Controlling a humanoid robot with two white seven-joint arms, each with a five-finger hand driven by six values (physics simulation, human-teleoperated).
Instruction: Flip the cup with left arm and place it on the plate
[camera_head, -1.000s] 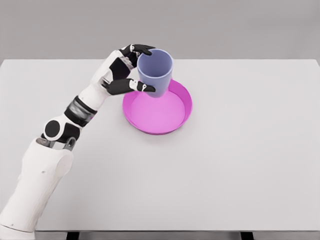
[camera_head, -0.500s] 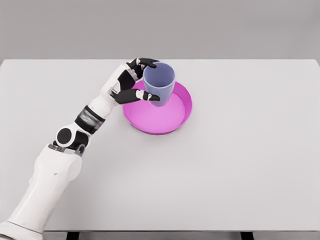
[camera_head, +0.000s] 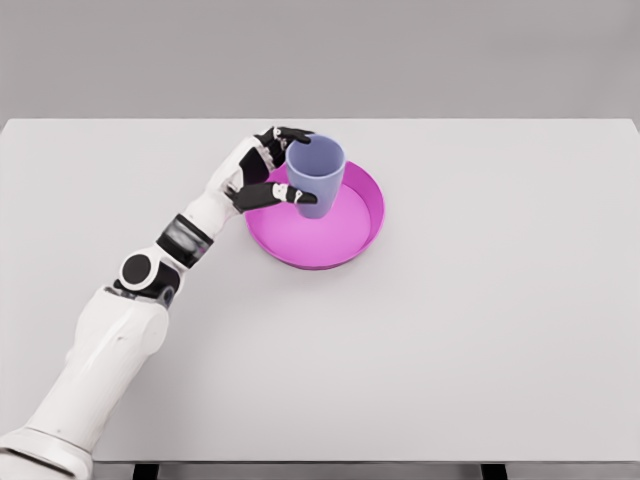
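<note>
Head view: risk that the cup (camera_head: 315, 176), upright and mouth-up over the back-middle part of the pink plate (camera_head: 350, 245), tips on the raised rim if released off-level; left hand (camera_head: 262, 170) reaches in from the plate's left over the tabletop (camera_head: 480, 320), fingers (camera_head: 290, 196) curled around the cup's wall
</note>
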